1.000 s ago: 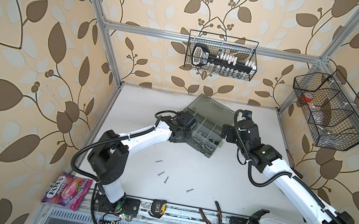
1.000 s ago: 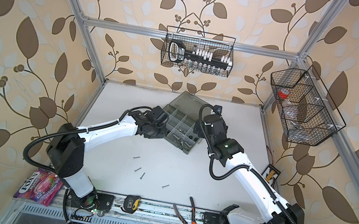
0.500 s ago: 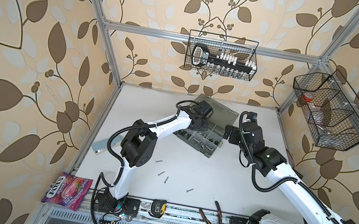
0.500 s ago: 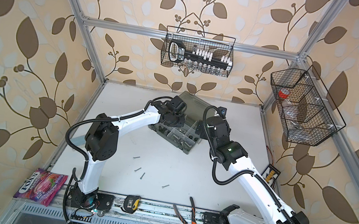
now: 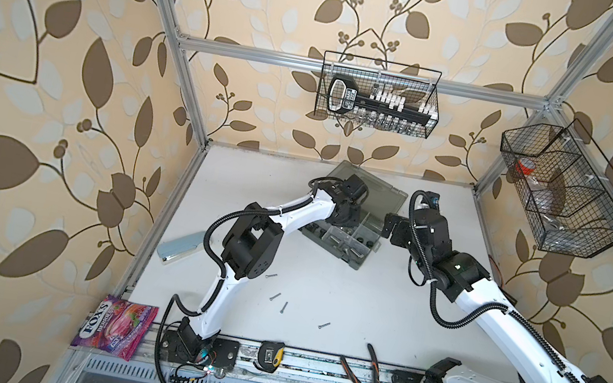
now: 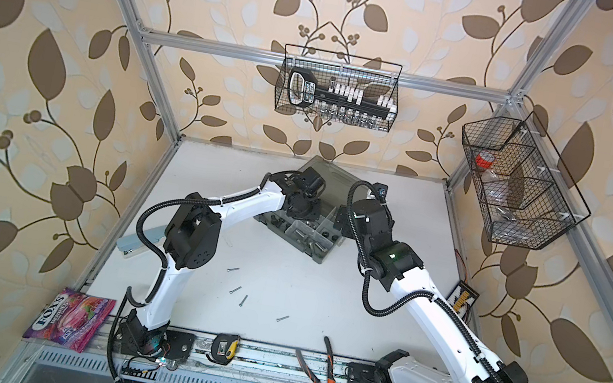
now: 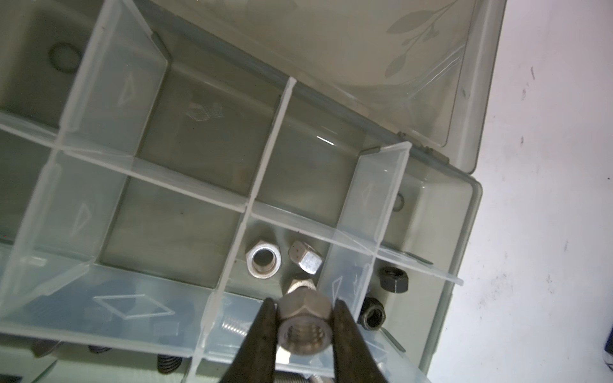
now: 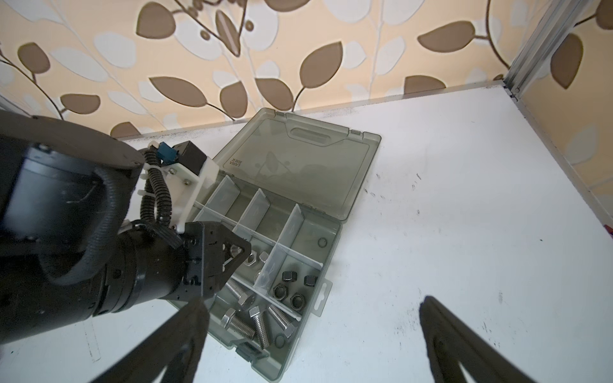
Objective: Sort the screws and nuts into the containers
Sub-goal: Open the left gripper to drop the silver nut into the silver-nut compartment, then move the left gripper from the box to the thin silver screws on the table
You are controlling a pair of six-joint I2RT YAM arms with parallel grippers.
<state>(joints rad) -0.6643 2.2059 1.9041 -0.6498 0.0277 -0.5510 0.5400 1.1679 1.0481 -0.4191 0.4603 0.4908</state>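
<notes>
Smoky grey translucent organiser box (image 8: 331,232), pale frosted dividers (image 8: 257,205). Dull silver held nut (image 7: 304,331) in dark left claw (image 7: 304,301). Shiny silver nuts (image 7: 263,258), black nuts (image 8: 280,291), bright silver bolts (image 8: 238,326). White scuffed tabletop (image 5: 363,295). Beige wallpaper (image 5: 70,35), brown and pale leaf print. Orange-handled pliers (image 5: 357,379). Black wire baskets (image 5: 380,95). Purple-pink sweet bag (image 5: 113,327). Yellow-and-black tape measure (image 5: 270,357).

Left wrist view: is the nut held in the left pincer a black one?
No, the nut clamped in the left pincer is silver; the black nuts lie loose in the box.
</notes>
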